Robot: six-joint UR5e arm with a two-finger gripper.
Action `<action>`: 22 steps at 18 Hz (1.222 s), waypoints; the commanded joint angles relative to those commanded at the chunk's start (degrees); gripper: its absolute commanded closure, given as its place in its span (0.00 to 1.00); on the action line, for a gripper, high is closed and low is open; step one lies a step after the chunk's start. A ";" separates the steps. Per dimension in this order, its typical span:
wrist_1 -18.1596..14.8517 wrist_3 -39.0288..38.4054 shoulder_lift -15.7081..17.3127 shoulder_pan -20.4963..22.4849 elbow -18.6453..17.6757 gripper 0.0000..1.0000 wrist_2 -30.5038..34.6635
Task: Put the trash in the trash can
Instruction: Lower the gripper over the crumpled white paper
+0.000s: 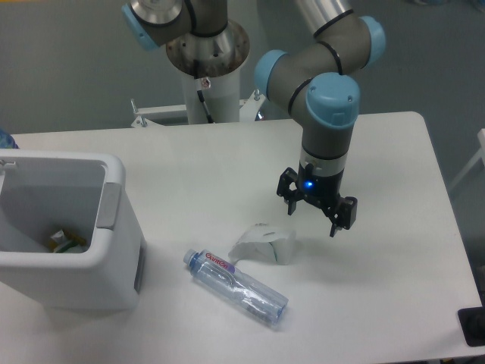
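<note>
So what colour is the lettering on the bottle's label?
Red, on the bottle lying on the table, in the fixed camera view.

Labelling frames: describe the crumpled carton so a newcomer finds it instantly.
Start at the big white trash can on the table's left. To its right lies a clear bottle; just above it sits the carton, short, white, opaque, crumpled, green-marked.

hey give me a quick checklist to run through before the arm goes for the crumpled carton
1. Gripper open and empty: ok, fingers spread, nothing between them.
2. Gripper over the crumpled carton: not ok, it hangs to the carton's right.
3. Carton free of the plastic bottle: cannot tell, their edges meet in this view.
4. Trash can open on top: ok, no lid, some trash already inside.
5. Path from carton to trash can: ok, only bare table between them.
</note>
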 joint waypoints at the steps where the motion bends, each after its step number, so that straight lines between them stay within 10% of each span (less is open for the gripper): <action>1: 0.00 0.00 0.09 -0.18 -0.35 0.00 0.00; 17: 0.26 0.79 -5.97 -5.45 -1.06 0.04 0.53; 22: -0.09 1.58 -5.45 -5.45 -1.49 0.95 0.70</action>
